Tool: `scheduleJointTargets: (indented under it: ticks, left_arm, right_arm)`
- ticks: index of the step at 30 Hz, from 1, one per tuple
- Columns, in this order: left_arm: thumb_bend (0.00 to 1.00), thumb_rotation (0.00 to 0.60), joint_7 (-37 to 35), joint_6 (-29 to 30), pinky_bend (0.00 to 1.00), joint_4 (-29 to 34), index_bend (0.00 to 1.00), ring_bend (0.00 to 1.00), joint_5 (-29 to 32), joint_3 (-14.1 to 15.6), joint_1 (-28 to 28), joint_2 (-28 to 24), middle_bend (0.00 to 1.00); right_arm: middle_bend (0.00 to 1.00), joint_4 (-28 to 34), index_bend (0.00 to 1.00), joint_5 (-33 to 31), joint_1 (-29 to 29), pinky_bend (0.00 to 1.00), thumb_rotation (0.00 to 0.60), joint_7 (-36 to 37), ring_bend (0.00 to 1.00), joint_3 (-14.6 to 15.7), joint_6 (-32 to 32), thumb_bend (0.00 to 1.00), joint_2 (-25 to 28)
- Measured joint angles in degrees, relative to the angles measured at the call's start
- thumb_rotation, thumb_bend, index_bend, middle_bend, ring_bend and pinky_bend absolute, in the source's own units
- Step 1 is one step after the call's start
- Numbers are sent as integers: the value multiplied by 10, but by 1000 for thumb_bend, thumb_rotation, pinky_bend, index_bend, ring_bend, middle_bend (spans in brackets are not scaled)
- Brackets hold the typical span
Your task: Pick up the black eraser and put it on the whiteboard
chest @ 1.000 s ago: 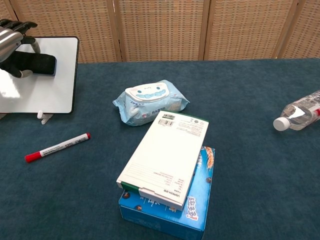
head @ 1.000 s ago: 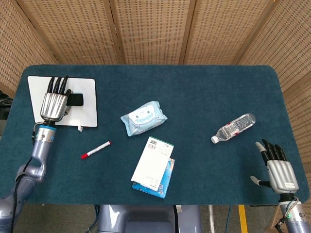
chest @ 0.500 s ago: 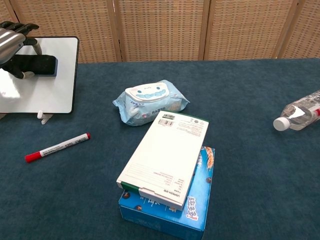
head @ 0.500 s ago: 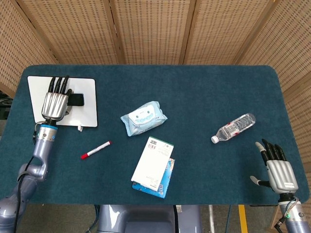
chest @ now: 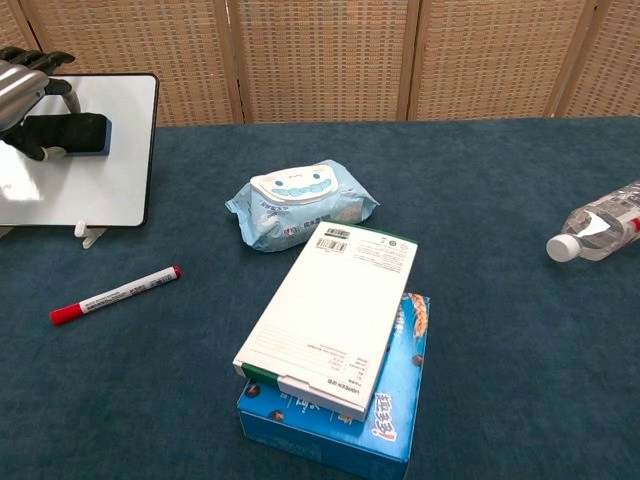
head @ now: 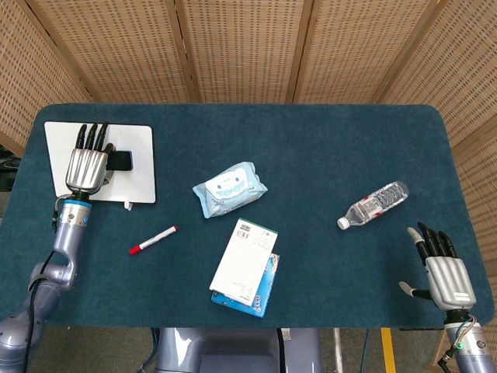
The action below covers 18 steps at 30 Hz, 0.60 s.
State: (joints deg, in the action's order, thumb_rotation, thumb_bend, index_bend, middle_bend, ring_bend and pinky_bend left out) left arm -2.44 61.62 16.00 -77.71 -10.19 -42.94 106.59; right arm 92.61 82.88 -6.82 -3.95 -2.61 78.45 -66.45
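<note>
The black eraser lies on the white whiteboard at the far left of the table. My left hand holds the eraser's left end with its fingers stretched out along the board and the thumb beside the eraser. That end of the eraser is hidden under the hand. My right hand rests open at the near right corner of the table, holding nothing; the chest view does not show it.
A red-capped marker lies just in front of the whiteboard. A blue wipes pack sits mid-table, a white box stacked on a blue box nearer me, and a water bottle at the right.
My left hand has edged slightly leftward with the eraser, which has settled a little lower on the board. The right hand has not moved.
</note>
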Motion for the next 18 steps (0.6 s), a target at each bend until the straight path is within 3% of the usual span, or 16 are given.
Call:
scheduleJointTargets:
  ticks: [18]
  left_arm:
    - [231,600,6,6,0,1,373,0,3,-4,2,2,0]
  right_arm:
    - [0,0,0,5,-1,0,600,-6,0,3,-1,53,-3]
